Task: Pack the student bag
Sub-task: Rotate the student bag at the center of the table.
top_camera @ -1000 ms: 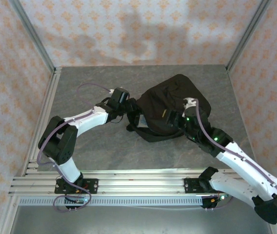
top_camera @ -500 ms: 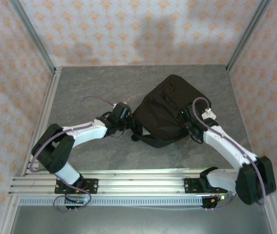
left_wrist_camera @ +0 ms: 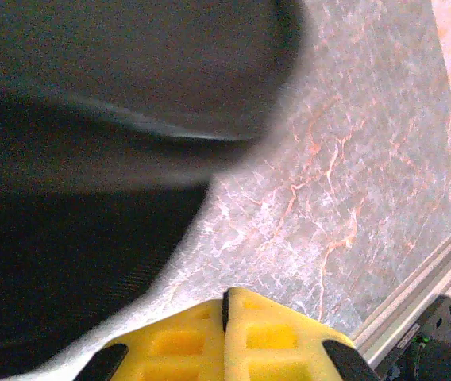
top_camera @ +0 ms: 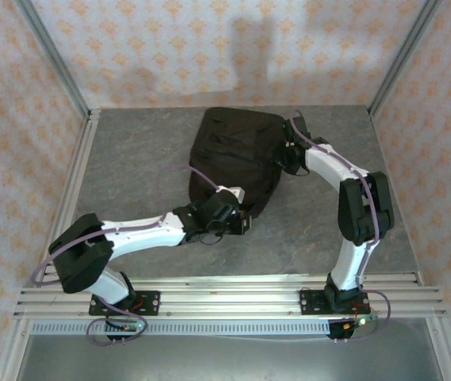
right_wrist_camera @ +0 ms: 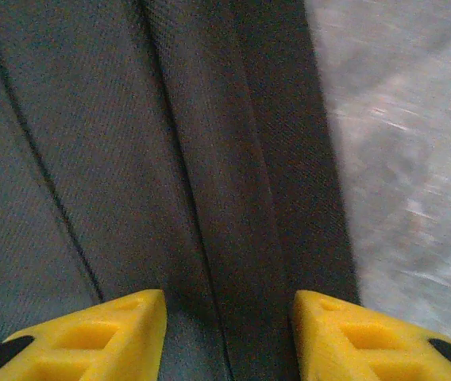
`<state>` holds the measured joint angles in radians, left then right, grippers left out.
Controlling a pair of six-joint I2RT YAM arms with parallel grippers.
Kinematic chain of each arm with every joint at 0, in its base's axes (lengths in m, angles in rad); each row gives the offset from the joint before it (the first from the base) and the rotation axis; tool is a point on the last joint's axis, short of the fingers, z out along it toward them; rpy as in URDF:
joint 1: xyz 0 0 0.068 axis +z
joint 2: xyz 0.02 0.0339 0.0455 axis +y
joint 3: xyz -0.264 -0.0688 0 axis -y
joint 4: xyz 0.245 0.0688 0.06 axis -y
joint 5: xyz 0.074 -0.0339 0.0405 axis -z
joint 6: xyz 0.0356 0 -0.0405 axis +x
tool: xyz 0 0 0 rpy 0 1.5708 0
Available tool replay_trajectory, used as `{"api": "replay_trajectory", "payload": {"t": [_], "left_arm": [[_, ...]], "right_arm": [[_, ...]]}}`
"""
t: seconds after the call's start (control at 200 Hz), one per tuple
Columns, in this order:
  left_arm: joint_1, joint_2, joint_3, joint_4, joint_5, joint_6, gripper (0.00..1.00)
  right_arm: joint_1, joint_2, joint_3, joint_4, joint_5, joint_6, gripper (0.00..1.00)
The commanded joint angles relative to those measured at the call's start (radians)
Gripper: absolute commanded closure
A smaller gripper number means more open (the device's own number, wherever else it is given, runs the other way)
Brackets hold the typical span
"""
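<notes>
The student bag (top_camera: 233, 155) is a black fabric backpack lying on the grey marble table (top_camera: 130, 159), toward the back middle. My left gripper (top_camera: 243, 221) sits at the bag's near end. In the left wrist view its yellow fingers (left_wrist_camera: 225, 300) are pressed together over bare table, with nothing visible between them and the bag (left_wrist_camera: 90, 119) up to the left. My right gripper (top_camera: 287, 151) is at the bag's right edge. Its jaws (right_wrist_camera: 229, 305) stand open over the bag's fabric folds (right_wrist_camera: 130, 143), close above them.
Aluminium rails (top_camera: 225, 290) run along the near edge, also seen in the left wrist view as a rail (left_wrist_camera: 428, 290) at lower right. Frame posts and patterned walls close in the left, back and right sides. Bare table (right_wrist_camera: 408, 159) lies right of the bag.
The bag has shifted toward the back left and turned. My right arm swung from the near right up to the bag's far right edge. My left gripper moved nearer and rightward, and shut.
</notes>
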<state>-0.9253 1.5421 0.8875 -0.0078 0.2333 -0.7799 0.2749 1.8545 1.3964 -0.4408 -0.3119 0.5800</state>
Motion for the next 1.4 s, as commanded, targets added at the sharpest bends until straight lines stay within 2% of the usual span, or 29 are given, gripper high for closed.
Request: {"api": "replay_trajectory", "payload": {"t": [0.0, 0.06, 0.11, 0.205, 0.28, 0.355, 0.495, 0.59, 0.691, 0.761, 0.901, 1.046, 1.156, 1.346, 1.396], "left_arm": [[-0.023, 0.03, 0.071, -0.001, 0.032, 0.058, 0.91], [-0.039, 0.021, 0.093, -0.006, 0.043, 0.089, 0.87], [-0.045, -0.002, 0.108, -0.024, 0.052, 0.111, 0.79], [-0.044, -0.086, 0.106, -0.067, 0.04, 0.14, 0.59], [-0.033, -0.184, 0.106, -0.16, -0.04, 0.162, 0.5], [0.026, -0.297, 0.088, -0.259, -0.112, 0.133, 0.47], [0.183, -0.519, 0.072, -0.453, -0.257, 0.075, 0.42], [0.237, -0.617, 0.083, -0.517, -0.314, 0.098, 0.39], [0.272, -0.652, 0.108, -0.562, -0.33, 0.11, 0.38], [0.289, -0.658, 0.115, -0.58, -0.331, 0.105, 0.38], [0.305, -0.666, 0.088, -0.563, -0.327, 0.078, 0.38], [0.315, -0.637, 0.059, -0.526, -0.308, 0.052, 0.38], [0.318, -0.616, 0.056, -0.52, -0.307, 0.044, 0.39], [0.319, -0.615, 0.027, -0.506, -0.327, 0.026, 0.39], [0.319, -0.604, 0.02, -0.494, -0.321, 0.022, 0.39]], "right_arm": [[0.007, -0.04, 0.08, -0.135, 0.06, -0.117, 0.45], [0.005, -0.086, 0.08, -0.18, 0.162, -0.138, 0.39], [0.005, -0.133, 0.068, -0.197, 0.217, -0.151, 0.36], [0.024, -0.218, 0.027, -0.186, 0.2, -0.161, 0.34], [0.064, -0.259, -0.008, -0.183, 0.185, -0.107, 0.32], [0.105, -0.284, -0.074, -0.153, 0.17, 0.017, 0.29], [0.197, -0.292, -0.17, -0.069, 0.139, 0.231, 0.15], [0.244, -0.272, -0.2, 0.01, 0.102, 0.324, 0.14], [0.28, -0.235, -0.227, 0.045, 0.091, 0.403, 0.22], [0.287, -0.227, -0.256, 0.026, 0.124, 0.424, 0.33], [0.285, -0.285, -0.374, 0.024, 0.234, 0.407, 0.7], [0.246, -0.308, -0.434, -0.023, 0.276, 0.334, 1.0], [0.183, -0.37, -0.478, -0.072, 0.337, 0.295, 1.0], [0.09, -0.484, -0.462, -0.261, 0.583, 0.275, 1.0], [0.087, -0.496, -0.442, -0.249, 0.587, 0.216, 0.91]]}}
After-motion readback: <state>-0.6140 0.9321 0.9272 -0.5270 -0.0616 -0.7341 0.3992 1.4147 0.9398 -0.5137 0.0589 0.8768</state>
